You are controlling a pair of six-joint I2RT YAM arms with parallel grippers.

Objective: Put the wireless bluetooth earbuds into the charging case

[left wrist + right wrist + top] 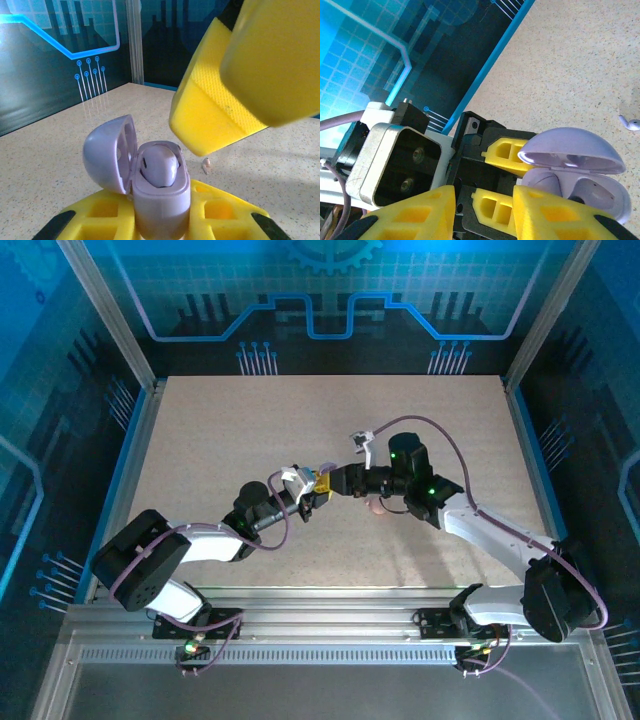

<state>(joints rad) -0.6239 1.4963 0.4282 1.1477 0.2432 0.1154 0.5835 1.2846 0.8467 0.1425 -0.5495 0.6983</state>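
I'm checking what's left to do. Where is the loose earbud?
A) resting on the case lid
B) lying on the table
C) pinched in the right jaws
B: the earbud lies on the table, apart from the open case.

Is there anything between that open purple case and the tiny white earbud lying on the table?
No. In the right wrist view the stretch from the case to the earbud is bare speckled tabletop.

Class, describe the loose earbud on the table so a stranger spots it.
Above the speckled beige tabletop, find the open lilac clamshell charging case held by the left end effector. Nearby lies a tiny whitish stubby earbud, loose and dwarfed by the case.
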